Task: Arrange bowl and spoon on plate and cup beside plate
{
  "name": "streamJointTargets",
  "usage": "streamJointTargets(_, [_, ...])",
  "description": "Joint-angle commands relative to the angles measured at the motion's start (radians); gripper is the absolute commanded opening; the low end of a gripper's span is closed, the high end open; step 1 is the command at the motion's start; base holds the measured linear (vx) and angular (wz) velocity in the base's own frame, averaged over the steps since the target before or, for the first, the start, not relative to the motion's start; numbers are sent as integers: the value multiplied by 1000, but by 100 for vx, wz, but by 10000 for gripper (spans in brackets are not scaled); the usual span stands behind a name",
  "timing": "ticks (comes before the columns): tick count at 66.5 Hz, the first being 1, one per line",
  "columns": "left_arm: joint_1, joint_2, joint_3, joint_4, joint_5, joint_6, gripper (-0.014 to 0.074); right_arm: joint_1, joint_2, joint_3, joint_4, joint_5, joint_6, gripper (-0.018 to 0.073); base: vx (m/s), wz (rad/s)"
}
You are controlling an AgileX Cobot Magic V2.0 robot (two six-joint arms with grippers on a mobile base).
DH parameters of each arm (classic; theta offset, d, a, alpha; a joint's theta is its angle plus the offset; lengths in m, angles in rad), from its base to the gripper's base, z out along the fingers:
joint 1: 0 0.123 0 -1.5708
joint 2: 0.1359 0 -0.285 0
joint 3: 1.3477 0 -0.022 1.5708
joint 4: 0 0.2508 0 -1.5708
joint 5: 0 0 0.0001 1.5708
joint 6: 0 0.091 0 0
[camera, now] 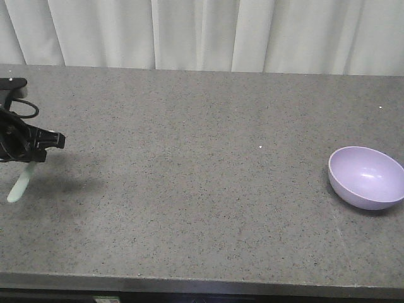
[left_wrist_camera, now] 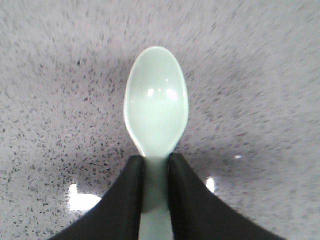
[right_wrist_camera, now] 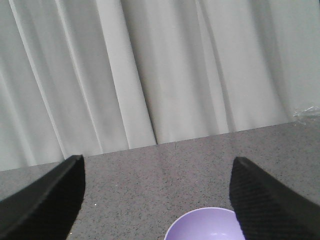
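Spoon [left_wrist_camera: 156, 107] hangs head-down, slightly tilted, clamped in left claw [left_wrist_camera: 155, 167]; right claw [right_wrist_camera: 156, 162] spread.

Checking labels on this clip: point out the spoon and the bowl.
spoon [left_wrist_camera: 156, 102], left wrist view, middle of its oval head.
bowl [camera: 369, 172], exterior front view, its inner surface.

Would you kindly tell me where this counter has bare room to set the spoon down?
The whole middle of the counter, between the left hand holding the spoon and the bowl at the right, is bare. Only the bowl's right end is occupied.
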State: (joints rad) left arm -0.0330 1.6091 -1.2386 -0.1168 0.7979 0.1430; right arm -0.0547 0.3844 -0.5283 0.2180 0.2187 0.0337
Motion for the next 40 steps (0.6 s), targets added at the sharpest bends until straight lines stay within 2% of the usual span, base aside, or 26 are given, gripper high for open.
streamJointTargets(1, [-5,-100,-23,-50,-51,-5,-7,-5,14,-31,-6,-62,-10,582,0,0])
streamJointTargets(13, [-5,-219,-23,-96,-54,-5,-7,-5,30,-89,-13,5,-11,582,0,0])
streamJointTargets(22, [-5,-307,-23,-133,-55,-5,-7,-5,110,-257,-105,147,-6,582,0,0])
streamJointTargets(32, [-5,-388,-23,-133,-55,-5,-7,-5,265,-477,-271,383,59,582,0,0])
streamJointTargets(40, [-5,-424,-22,-131,-55,-5,-7,-5,401,-580,-437,489,135,582,0,0])
